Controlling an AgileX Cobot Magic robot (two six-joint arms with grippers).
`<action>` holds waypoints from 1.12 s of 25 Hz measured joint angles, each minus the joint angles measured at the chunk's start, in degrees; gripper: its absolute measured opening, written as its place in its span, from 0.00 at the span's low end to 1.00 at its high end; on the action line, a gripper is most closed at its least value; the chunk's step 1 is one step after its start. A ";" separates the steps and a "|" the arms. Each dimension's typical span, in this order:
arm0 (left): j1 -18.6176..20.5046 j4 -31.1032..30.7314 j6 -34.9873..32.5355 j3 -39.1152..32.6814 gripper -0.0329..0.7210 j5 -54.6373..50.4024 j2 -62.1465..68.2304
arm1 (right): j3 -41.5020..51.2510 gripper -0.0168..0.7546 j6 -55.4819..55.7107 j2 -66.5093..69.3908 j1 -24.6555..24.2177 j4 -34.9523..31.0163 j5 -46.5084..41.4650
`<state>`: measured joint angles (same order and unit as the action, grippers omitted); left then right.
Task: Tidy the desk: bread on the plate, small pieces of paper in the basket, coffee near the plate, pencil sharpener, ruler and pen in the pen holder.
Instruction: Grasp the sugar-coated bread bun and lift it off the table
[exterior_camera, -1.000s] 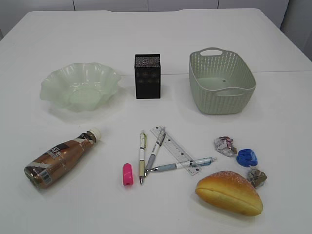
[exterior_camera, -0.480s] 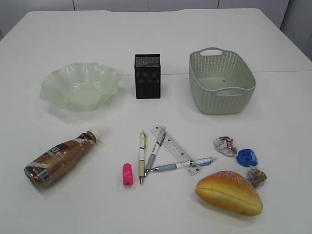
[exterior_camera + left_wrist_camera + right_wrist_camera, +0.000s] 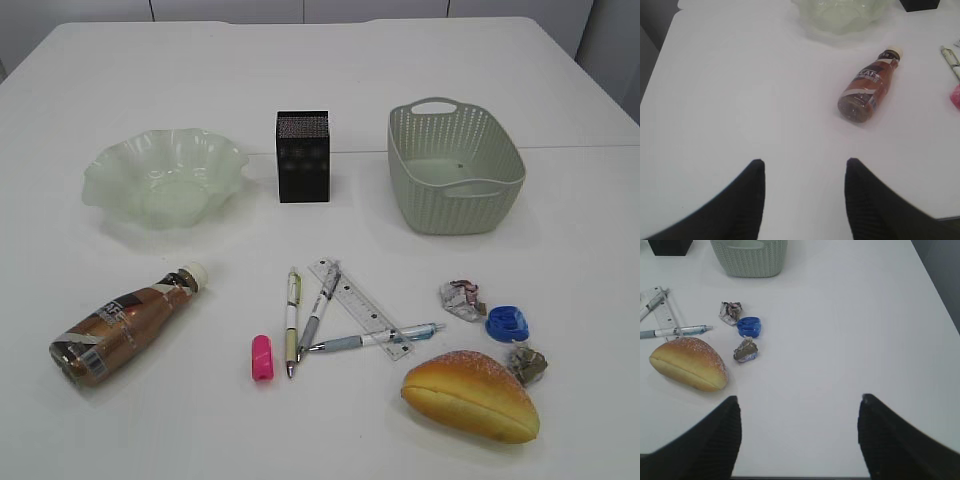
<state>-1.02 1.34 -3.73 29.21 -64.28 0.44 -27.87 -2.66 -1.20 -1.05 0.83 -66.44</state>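
Nothing is sorted yet, so you choose first by side. In the right wrist view the bread (image 3: pixel 688 364) lies at middle left, up and to the left of your right gripper (image 3: pixel 799 435), whose jaws stand wide apart and empty; its long axis slants from upper left to lower right. The coffee (image 3: pixel 869 85) lies on its side at upper right of the left gripper (image 3: pixel 804 200) (jaws apart, holding nothing), cap pointing toward the pen holder.
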 joint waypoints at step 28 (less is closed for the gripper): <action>0.00 0.00 0.00 0.00 0.54 0.00 0.00 | -37.63 0.75 -2.87 68.23 0.00 -6.46 -3.92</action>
<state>-1.02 1.34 -3.73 29.21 -64.28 0.44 -65.50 -5.53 67.03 -1.05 -5.63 -70.35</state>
